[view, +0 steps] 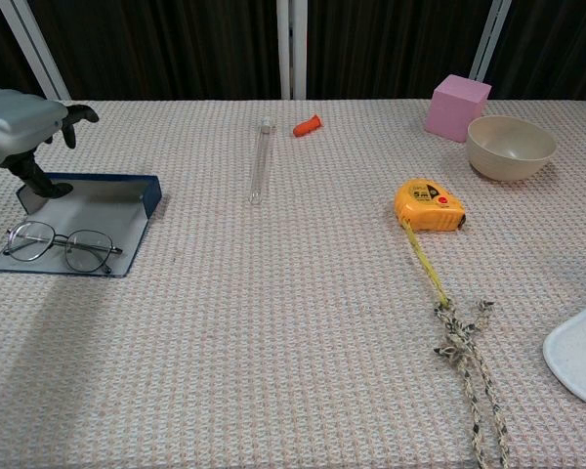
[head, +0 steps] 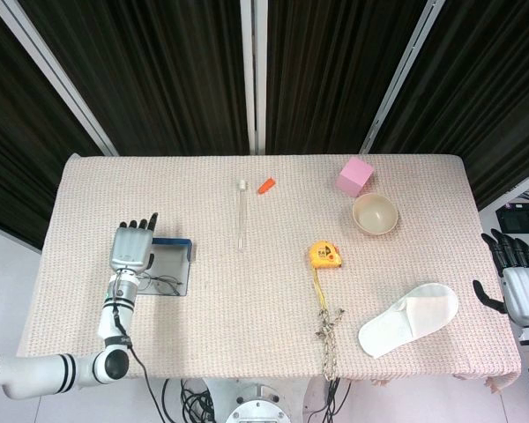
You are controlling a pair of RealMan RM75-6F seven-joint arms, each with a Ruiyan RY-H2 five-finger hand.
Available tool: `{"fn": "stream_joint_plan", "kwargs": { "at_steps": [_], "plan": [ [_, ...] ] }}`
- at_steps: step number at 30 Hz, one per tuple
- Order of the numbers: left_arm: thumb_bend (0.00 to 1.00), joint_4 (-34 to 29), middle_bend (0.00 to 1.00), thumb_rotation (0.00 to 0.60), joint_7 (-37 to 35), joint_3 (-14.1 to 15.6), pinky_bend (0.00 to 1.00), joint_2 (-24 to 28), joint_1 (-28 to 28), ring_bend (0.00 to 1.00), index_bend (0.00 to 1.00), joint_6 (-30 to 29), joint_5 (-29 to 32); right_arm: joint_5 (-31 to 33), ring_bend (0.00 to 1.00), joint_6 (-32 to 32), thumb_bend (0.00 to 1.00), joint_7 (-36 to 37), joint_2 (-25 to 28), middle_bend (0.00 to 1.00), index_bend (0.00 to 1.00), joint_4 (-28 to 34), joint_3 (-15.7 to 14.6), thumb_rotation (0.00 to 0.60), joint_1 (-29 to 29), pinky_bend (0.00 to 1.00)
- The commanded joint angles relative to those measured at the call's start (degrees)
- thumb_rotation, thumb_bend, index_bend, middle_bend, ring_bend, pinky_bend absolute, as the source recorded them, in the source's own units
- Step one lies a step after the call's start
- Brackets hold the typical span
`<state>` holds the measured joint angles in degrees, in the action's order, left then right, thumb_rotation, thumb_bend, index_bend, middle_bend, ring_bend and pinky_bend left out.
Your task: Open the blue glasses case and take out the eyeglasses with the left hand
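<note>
Your left hand hovers over the open, hard blue glasses case, fingers apart, empty. Thin wire-rimmed eyeglasses lie on its smooth grey lining, on the woven tablecloth.

table cloth: I see rough woven cloth
eyeglasses: thin shiny metal
bowl: smooth, matt
rope: rough, braided

Cloth-covered table bears case, tube, tape measure, bowl (perhaps ceramic).
</note>
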<state>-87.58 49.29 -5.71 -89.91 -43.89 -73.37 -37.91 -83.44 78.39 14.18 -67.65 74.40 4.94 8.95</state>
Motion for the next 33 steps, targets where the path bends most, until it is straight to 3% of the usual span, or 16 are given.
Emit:
{"fn": "stream_joint_plan", "kwargs": {
  "at_steps": [1, 5, 8, 12, 16, 22, 33],
  "plan": [
    [0.29, -0.5, 0.19, 0.600, -0.4, -0.3, 0.30, 0.3, 0.6, 0.22, 0.07, -0.2, -1.1, 0.0, 0.00, 0.1, 0.33, 0.0, 0.0, 0.00, 0.00, 0.0, 0.0, 0.600, 0.0, 0.00],
    [0.29, -2.7, 0.19, 0.600, -0.2, -0.3, 0.29, 1.3, 1.1, 0.21, 0.08, -0.5, -2.0, -0.1, 0.00, 0.1, 0.33, -0.1, 0.0, 0.00, 0.00, 0.1, 0.0, 0.600, 0.0, 0.00],
    [0.30, -7.7, 0.19, 0.600, 0.4, 0.3, 0.29, 3.8, 1.8, 0.21, 0.15, -0.7, -2.4, -0.2, 0.00, 0.3, 0.33, -0.1, 0.0, 0.00, 0.00, 0.2, 0.0, 0.600, -0.1, 0.00],
    [0.31, -15.6, 0.21, 0.600, 0.6, 2.7, 0.29, 7.7, 3.9, 0.21, 0.28, -3.0, -5.5, -0.1, 0.00, 0.2, 0.33, 0.0, 0.0, 0.00, 0.00, 0.1, 0.1, 0.600, 0.0, 0.00],
    [0.31, -19.1, 0.21, 0.600, -0.8, 5.9, 0.29, 9.5, 6.3, 0.20, 0.31, -4.4, -10.0, -0.4, 0.00, 0.1, 0.33, -0.1, -0.1, 0.00, 0.00, 0.0, 0.0, 0.600, 0.1, 0.00],
    [0.31, -16.4, 0.24, 0.600, -3.4, 8.9, 0.30, 7.3, 9.4, 0.20, 0.33, -5.0, -14.9, -0.9, 0.00, 0.6, 0.33, -0.6, 0.1, 0.00, 0.00, 0.7, -0.2, 0.600, 0.1, 0.00],
    [0.34, -7.0, 0.24, 0.600, -4.8, 9.6, 0.30, 2.5, 11.1, 0.20, 0.36, -2.8, -20.4, -0.7, 0.00, 0.3, 0.33, -1.8, 0.4, 0.00, 0.00, 2.0, -0.1, 0.600, 0.2, 0.00]
  ]
}}
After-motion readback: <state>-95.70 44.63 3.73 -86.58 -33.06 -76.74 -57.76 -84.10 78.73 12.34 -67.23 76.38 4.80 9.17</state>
